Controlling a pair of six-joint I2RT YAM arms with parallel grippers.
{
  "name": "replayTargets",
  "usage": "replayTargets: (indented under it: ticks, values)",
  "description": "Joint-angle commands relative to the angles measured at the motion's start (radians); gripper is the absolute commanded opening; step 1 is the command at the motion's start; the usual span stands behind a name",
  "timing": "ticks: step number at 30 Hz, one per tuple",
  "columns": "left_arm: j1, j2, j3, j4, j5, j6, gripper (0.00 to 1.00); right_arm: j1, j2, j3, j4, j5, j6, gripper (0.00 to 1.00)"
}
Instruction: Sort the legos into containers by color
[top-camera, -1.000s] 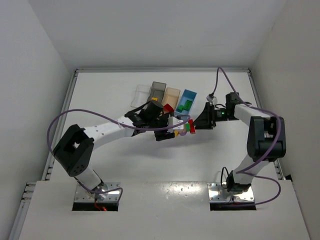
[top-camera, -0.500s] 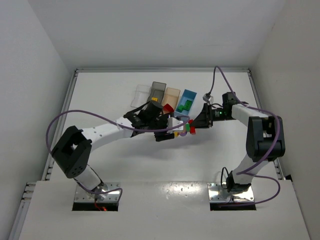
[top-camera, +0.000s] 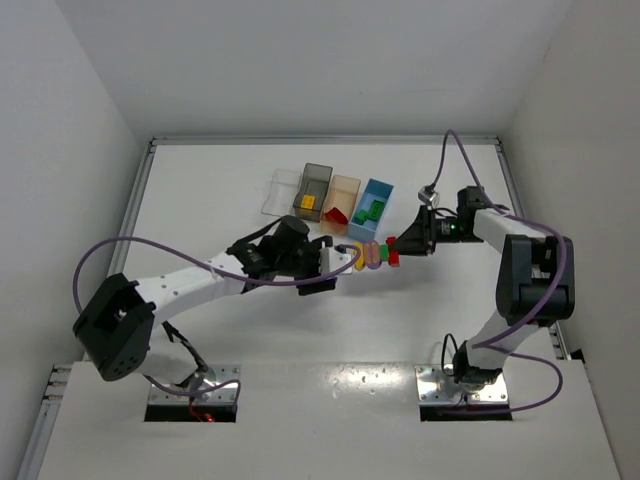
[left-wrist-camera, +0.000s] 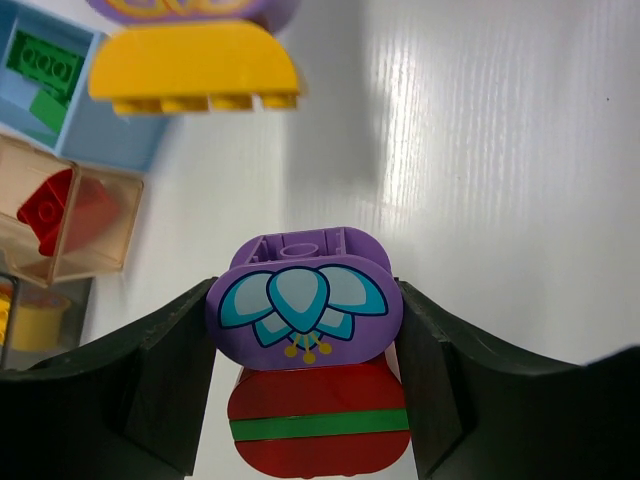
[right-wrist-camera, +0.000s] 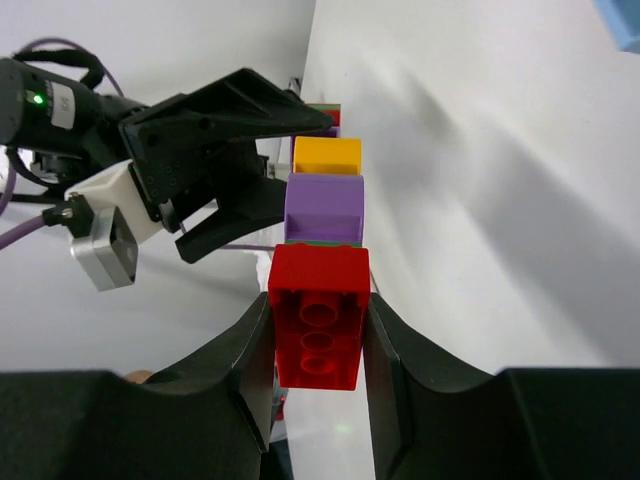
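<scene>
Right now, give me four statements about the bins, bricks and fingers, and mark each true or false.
1. The dark grey bin holds a yellow brick. True.
2. The light blue bin holds red bricks. False: it holds green bricks.
3. The right fingers are clamped on a red brick. True.
4. The left fingers grip a yellow brick. False: they grip a purple flower-printed brick. The yellow rounded brick is beyond it, outside their grip.

White table (top-camera: 200, 215), four bins in a row: clear bin (top-camera: 280, 192), grey bin (top-camera: 317, 175), tan bin (top-camera: 346, 188), blue bin (top-camera: 380, 189).
</scene>
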Motion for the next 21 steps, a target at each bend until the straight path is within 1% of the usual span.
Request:
replayTargets:
  ticks: [1, 4, 5, 7, 8, 10, 11, 13, 17, 18, 20, 21]
  values:
    - [-0.004, -0.054, -0.024, 0.009, -0.018, -0.024, 0.12, -0.024, -0.041, 0.027, -0.020, -0.037, -0.054, 0.00]
    - [0.006, -0.063, -0.035, 0.008, -0.018, -0.035, 0.12, -0.024, -0.041, 0.027, -0.020, -0.037, -0.054, 0.00]
    - [0.006, -0.051, -0.035, -0.004, -0.018, -0.035, 0.15, -0.024, -0.041, 0.027, -0.020, -0.028, -0.054, 0.00]
    - [0.006, -0.030, -0.035, -0.013, -0.027, -0.044, 0.19, -0.024, -0.041, 0.027, -0.020, -0.028, -0.063, 0.00]
    - [0.006, -0.016, -0.035, -0.024, -0.038, -0.044, 0.25, -0.024, -0.050, 0.027, -0.029, -0.028, -0.063, 0.00]
    - [0.006, 0.029, -0.035, -0.024, -0.038, -0.055, 0.33, -0.024, -0.059, 0.027, -0.052, -0.019, -0.087, 0.00]
    - [0.006, 0.047, -0.015, -0.037, -0.038, -0.064, 0.40, -0.024, -0.059, 0.027, -0.064, -0.019, -0.100, 0.00]
    - [0.018, 0.103, 0.002, -0.065, -0.038, -0.073, 0.46, -0.024, -0.068, 0.036, -0.113, -0.010, -0.142, 0.00]
    - [0.036, 0.188, 0.042, -0.085, 0.037, -0.101, 0.50, -0.015, -0.077, 0.045, -0.181, 0.000, -0.207, 0.00]
    - [0.048, 0.200, 0.042, -0.094, 0.066, -0.119, 0.55, -0.015, -0.077, 0.045, -0.192, 0.000, -0.218, 0.00]
    - [0.076, 0.236, 0.065, -0.094, 0.113, -0.145, 0.59, -0.015, -0.087, 0.045, -0.207, 0.000, -0.242, 0.00]
    - [0.085, 0.236, 0.065, -0.106, 0.171, -0.166, 0.72, -0.015, -0.087, 0.045, -0.224, 0.000, -0.253, 0.00]
